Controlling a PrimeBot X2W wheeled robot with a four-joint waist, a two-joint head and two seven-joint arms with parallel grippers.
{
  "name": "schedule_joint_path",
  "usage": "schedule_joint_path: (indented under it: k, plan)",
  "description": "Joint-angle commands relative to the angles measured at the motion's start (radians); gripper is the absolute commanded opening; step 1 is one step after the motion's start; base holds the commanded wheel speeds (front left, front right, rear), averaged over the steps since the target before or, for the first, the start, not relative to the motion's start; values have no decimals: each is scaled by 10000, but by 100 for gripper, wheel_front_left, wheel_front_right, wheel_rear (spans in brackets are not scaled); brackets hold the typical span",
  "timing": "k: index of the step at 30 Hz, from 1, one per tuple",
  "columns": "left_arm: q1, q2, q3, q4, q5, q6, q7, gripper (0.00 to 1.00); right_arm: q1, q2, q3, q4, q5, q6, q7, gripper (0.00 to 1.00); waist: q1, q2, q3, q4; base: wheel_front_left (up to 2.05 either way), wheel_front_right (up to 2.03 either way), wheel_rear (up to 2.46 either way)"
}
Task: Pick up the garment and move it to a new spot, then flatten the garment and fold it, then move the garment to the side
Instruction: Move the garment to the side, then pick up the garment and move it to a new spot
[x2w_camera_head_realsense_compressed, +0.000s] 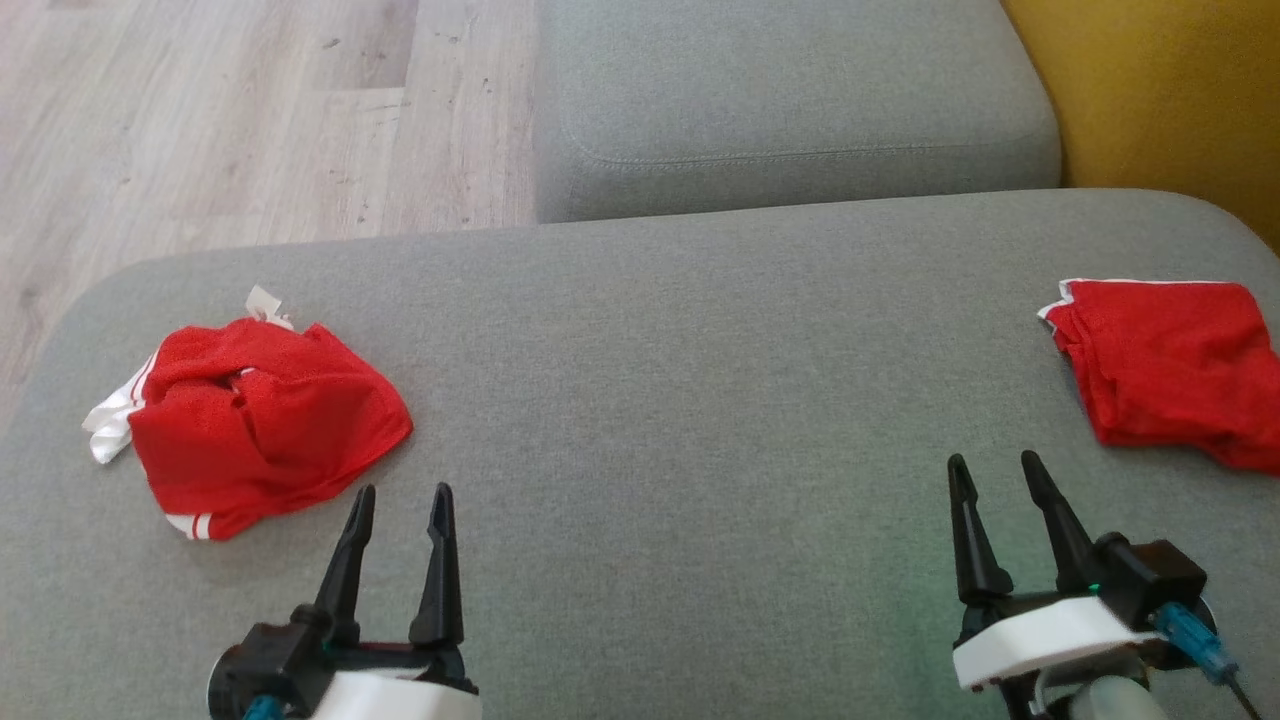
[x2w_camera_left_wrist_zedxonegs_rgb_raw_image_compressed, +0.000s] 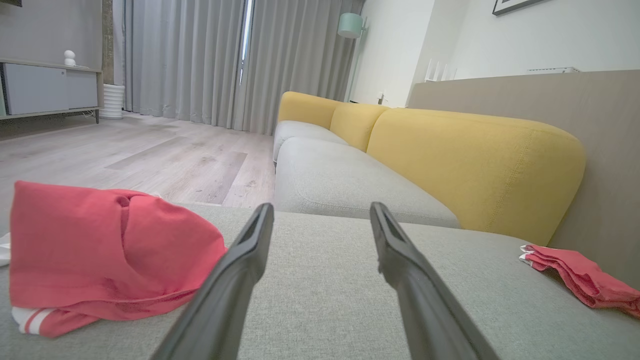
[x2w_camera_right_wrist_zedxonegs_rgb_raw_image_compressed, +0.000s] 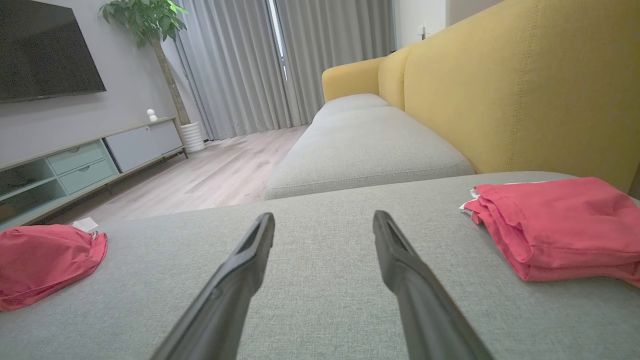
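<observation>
Garment, crumpled garment (x2w_camera_head_realsense_compressed: 265, 425), far left on the grey sofa cushion (x2w_camera_head_realsense_compressed: 680, 400): red mesh, white stripes at its left and lower edges, a white tag poking up at the back. Bunched in a loose heap near the cushion's left edge, wood floor (x2w_camera_head_realsense_compressed: 230, 120) beyond. Nothing touches it.

Left hand (x2w_camera_head_realsense_compressed: 402, 490): just beside the heap's lower right edge, apart from it, low over the cushion. Fingers spread, nothing between them.

Middle stretch of cushion between the two hands: open grey fabric. Likely the new spot for spreading and folding.

Right hand (x2w_camera_head_realsense_compressed: 994, 460): fingers spread too, empty, near the next piece but not touching it.

Folded garment (x2w_camera_head_realsense_compressed: 1165, 365), far right: same red, thin white edge, lying as a flat compact stack by the yellow backrest (x2w_camera_head_realsense_compressed: 1170, 90). Reads as a piece already folded and set aside; cannot be sure.

Progress, as judged: for the crumpled piece nothing is done yet. Pick-up, move, flatten, fold and shift to the side are all left. The left hand looks best placed to start. Limp mesh will sag, and a pinch may catch several layers at once
</observation>
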Motion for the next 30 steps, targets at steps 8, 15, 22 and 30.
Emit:
schedule_joint_path:
  k: [8, 15, 22, 30]
  plan:
    - [-448, -1, 348, -269, -97, 41, -65, 100, -317, -33, 154, -568, 192, -9, -135, 100, 0, -1, 35, -56, 0, 0, 0]
    - [-542, -1, 311, -205, -63, 40, -65, 100, -253, -32, 326, -686, 335, -9, -136, 100, 0, -1, 36, 206, 0, 0, 0]
    - [-443, -1, 392, 2, 120, 65, -65, 100, -149, -32, 669, -835, 617, -9, -136, 100, 0, -1, -122, 970, 0, 0, 0]
    - [-273, -1, 667, 53, 380, -38, -65, 100, 36, -32, 1108, -751, 1006, -9, -137, 100, 0, -1, -393, 2051, 0, 0, 0]
